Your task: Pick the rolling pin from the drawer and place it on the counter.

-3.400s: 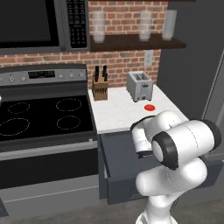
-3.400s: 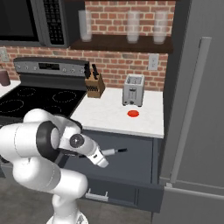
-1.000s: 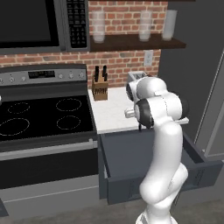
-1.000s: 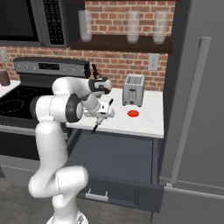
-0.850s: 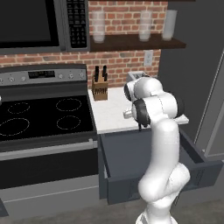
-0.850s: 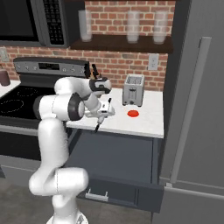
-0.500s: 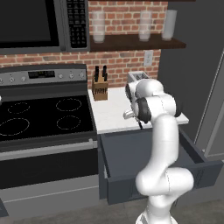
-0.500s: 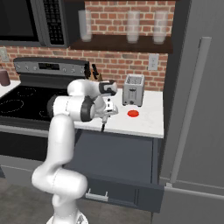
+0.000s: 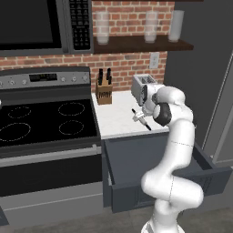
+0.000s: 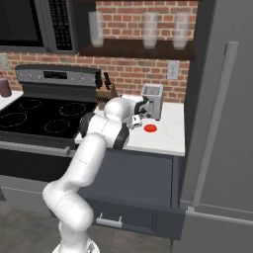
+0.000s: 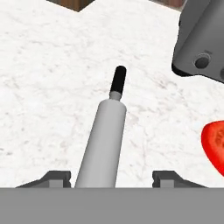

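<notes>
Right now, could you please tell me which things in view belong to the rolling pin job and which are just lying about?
Part of the job:
rolling pin, between the open gripper fingers
counter, under the pin
drawer, pulled open

Just lying about:
toaster
knife block
red slice
stove
microwave

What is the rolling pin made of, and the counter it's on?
The rolling pin looks like smooth grey metal or plastic: its barrel is plain, even and grainless. Its handle end is black and matte, perhaps rubber or plastic. The counter looks like polished white stone, maybe marble, because faint grey veins run through it. Since the picture is rendered, these are guesses from looks alone.
</notes>
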Controlling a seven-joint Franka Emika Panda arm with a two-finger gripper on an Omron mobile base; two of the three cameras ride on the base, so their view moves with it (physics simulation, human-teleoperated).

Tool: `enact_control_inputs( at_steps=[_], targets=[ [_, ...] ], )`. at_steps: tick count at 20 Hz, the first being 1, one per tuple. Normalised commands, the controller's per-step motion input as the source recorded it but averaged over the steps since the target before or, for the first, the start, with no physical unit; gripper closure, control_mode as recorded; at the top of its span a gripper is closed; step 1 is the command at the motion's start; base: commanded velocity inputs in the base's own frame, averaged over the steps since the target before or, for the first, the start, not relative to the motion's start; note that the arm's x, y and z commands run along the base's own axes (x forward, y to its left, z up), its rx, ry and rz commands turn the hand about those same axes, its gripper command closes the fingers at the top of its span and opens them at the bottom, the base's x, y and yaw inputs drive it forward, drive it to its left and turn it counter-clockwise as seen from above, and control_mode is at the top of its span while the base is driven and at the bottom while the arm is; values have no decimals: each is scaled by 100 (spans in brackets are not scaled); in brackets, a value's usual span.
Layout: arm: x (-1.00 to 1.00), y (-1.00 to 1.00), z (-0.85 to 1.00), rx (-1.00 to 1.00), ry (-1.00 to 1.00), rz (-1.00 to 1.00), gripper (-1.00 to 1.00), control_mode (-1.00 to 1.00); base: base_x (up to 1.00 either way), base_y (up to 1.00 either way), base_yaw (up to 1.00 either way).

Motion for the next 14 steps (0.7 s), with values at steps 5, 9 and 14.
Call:
enact_control_inputs(
  at_steps=[5,9,14],
  targets=[
    [5,18,64,0,10,11,-100,-100,0,0,0],
    [-12,14,95,-2,4,8,-100,-100,0,0,0],
    [-33,22,100,-16,11,6,-100,-100,0,0,0]
  ],
)
